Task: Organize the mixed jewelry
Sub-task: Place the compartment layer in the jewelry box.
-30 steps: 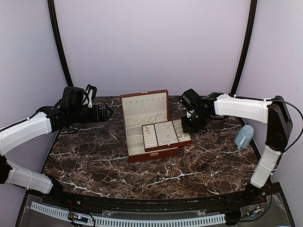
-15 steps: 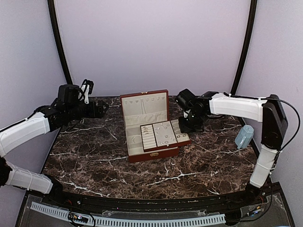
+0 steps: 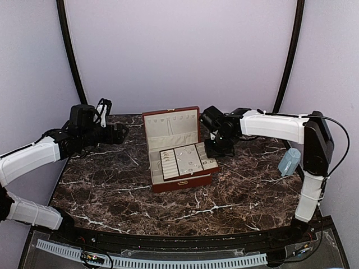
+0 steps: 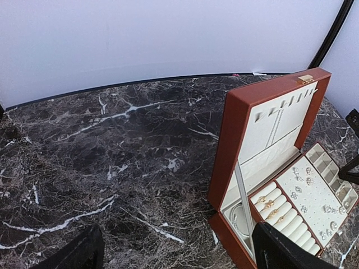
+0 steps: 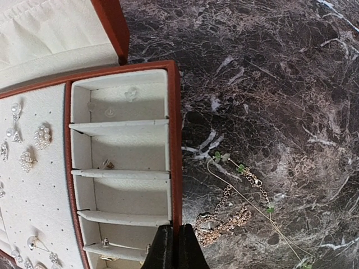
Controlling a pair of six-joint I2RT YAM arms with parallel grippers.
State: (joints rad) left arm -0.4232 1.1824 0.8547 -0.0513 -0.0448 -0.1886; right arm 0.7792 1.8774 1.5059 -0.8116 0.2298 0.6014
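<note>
The mixed jewelry is split between tray and table. Pale earrings [image 5: 27, 159] and small studs [image 5: 106, 164] lie in the cream slotted tray [image 5: 175, 140], and gold rings [image 4: 268, 205] sit in its rolls. A tangle of chains [image 5: 227, 219] and a thin chain with green beads [image 5: 241, 168] lie on the marble right of the tray. My right gripper [image 5: 175, 240] is shut, its tips against the tray's red right rim [image 3: 216, 166]. My left gripper [image 4: 179, 259] hangs open over bare marble left of the open reddish-brown box [image 4: 233, 145], holding nothing.
The box [image 3: 180, 184] stands mid-table with its lid upright at the back. A pale blue container [image 3: 289, 161] stands near the table's right edge. Dark marble stretches in front of and left of the box. The left gripper [image 3: 122, 133] hovers at the back left.
My right gripper has moved left and the tray has slid left with it, further onto the box. The left arm has shifted only slightly.
</note>
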